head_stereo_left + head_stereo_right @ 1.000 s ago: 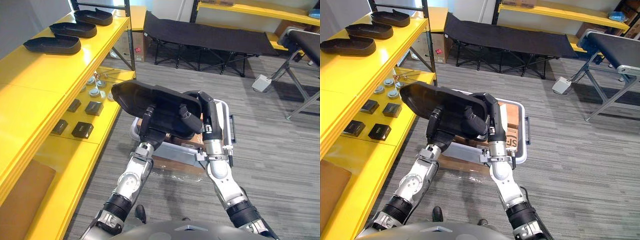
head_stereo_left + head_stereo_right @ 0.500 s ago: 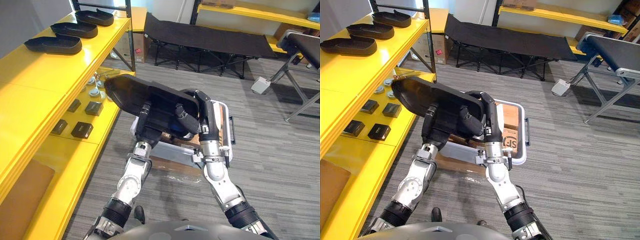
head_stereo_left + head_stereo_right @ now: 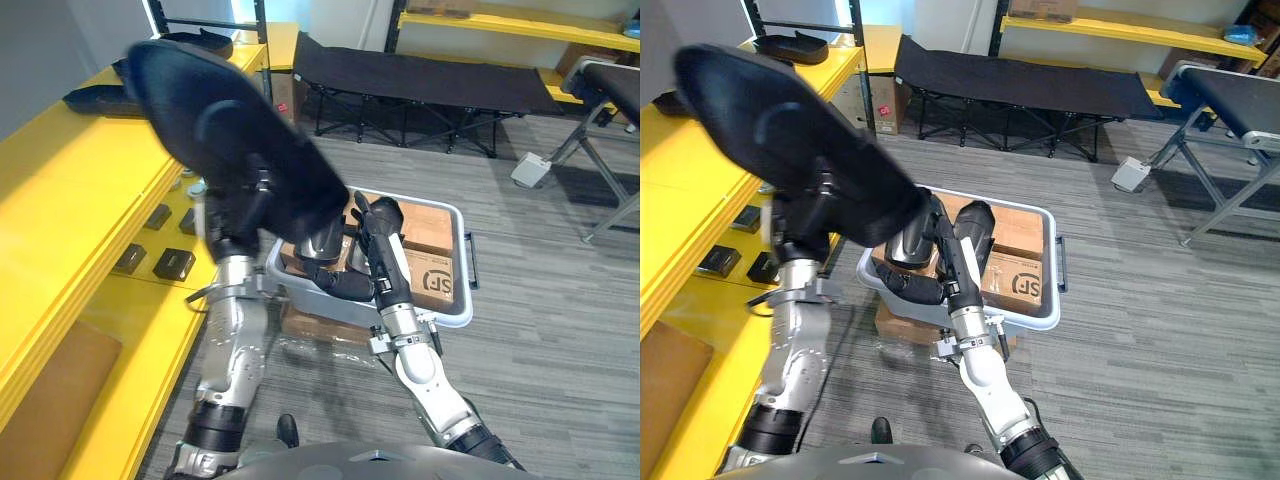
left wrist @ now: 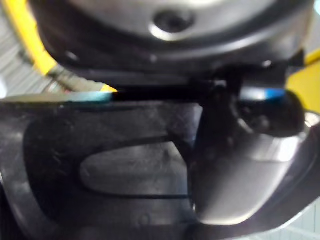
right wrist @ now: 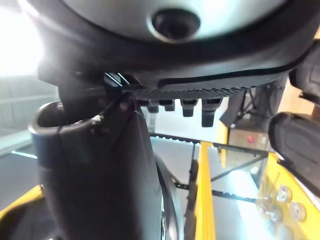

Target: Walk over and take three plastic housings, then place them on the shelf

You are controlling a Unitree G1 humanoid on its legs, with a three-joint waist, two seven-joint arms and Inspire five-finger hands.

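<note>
Left hand [image 3: 236, 218]: high at my left side, beside the yellow shelf [image 3: 70, 170].
Left fingers: grasping the plastic housing [image 3: 215, 130] from beneath, thumb pressed against its inner face.
Plastic housing: tilted, its far end up over the shelf's edge and its near end sloping down toward the grey tote [image 3: 460, 310].
Right hand [image 3: 970, 232]: low, just under the housing's near end and above the tote.
Right fingers: released, spread open.
Shelved housings [image 3: 100, 98]: three lie on the shelf top beyond the one I hold.
Tote: on the floor, holding cardboard boxes [image 3: 435, 275].
Lower shelf: small black parts [image 3: 174, 263].
</note>
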